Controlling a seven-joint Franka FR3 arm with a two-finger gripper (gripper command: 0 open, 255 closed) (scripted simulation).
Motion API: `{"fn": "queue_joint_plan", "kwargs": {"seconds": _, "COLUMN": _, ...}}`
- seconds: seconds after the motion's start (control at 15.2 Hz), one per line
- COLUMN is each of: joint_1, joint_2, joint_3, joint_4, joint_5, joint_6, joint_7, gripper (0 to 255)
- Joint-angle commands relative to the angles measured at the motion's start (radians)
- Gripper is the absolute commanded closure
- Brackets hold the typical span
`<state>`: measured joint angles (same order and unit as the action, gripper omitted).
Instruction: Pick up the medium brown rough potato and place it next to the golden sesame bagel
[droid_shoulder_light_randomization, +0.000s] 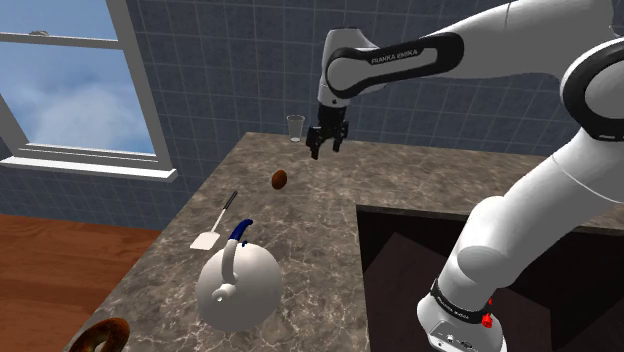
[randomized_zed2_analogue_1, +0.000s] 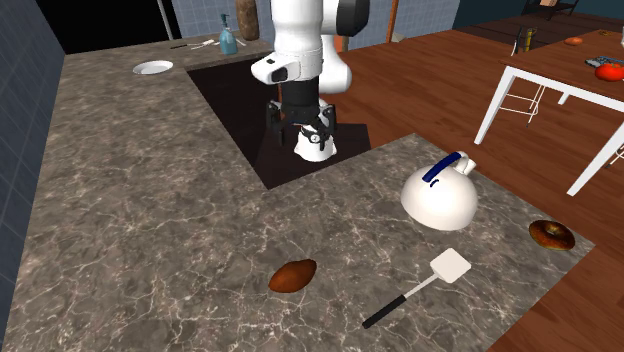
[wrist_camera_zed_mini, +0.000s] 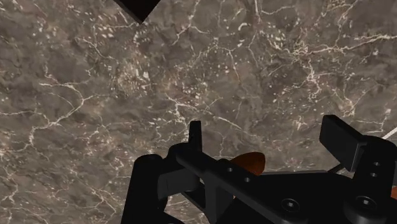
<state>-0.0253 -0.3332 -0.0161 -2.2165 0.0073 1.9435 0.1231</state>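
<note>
Shoulder view: the black gripper (droid_shoulder_light_randomization: 328, 142) hangs above the marbled brown countertop (droid_shoulder_light_randomization: 300, 235), fingers pointing down, touching nothing; its fingers appear slightly parted, though they are small here. The brown potato (droid_shoulder_light_randomization: 279, 179) lies on the countertop below the gripper and toward this view's left, apart from it. A clear glass (droid_shoulder_light_randomization: 295, 127) stands near the wall, a white spatula (droid_shoulder_light_randomization: 214, 226) and a white kettle (droid_shoulder_light_randomization: 238, 283) lie nearer the camera, and the bagel (droid_shoulder_light_randomization: 104, 337) sits at the counter's near corner, well apart from the potato. Second exterior view: the potato (randomized_zed2_analogue_1: 293, 275) rests alone on open countertop (randomized_zed2_analogue_1: 130, 200); the spatula (randomized_zed2_analogue_1: 428, 286) lies just beside it on this view's right, the kettle (randomized_zed2_analogue_1: 440, 194) beyond, the bagel (randomized_zed2_analogue_1: 552, 234) near the counter's edge. Wrist view: the two fingers (wrist_camera_zed_mini: 195, 135) of the gripper (wrist_camera_zed_mini: 267, 130) stand spread wide with bare countertop (wrist_camera_zed_mini: 95, 95) between them, holding nothing; the potato (wrist_camera_zed_mini: 249, 162) peeks out from behind the hand's black body.
</note>
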Motion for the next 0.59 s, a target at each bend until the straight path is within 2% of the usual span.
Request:
{"fn": "queue_joint_plan", "kwargs": {"seconds": 0.0, "joint_1": -0.004, "joint_2": 0.076, "joint_3": 0.0, "joint_4": 0.038, "joint_5": 0.008, "joint_6": 0.037, "joint_7": 0.025, "gripper": 0}}
{"fn": "queue_joint_plan", "kwargs": {"seconds": 0.53, "joint_1": -0.01, "joint_2": 0.376, "joint_3": 0.001, "joint_4": 0.221, "joint_5": 0.044, "joint_6": 0.151, "joint_7": 0.127, "gripper": 0}}
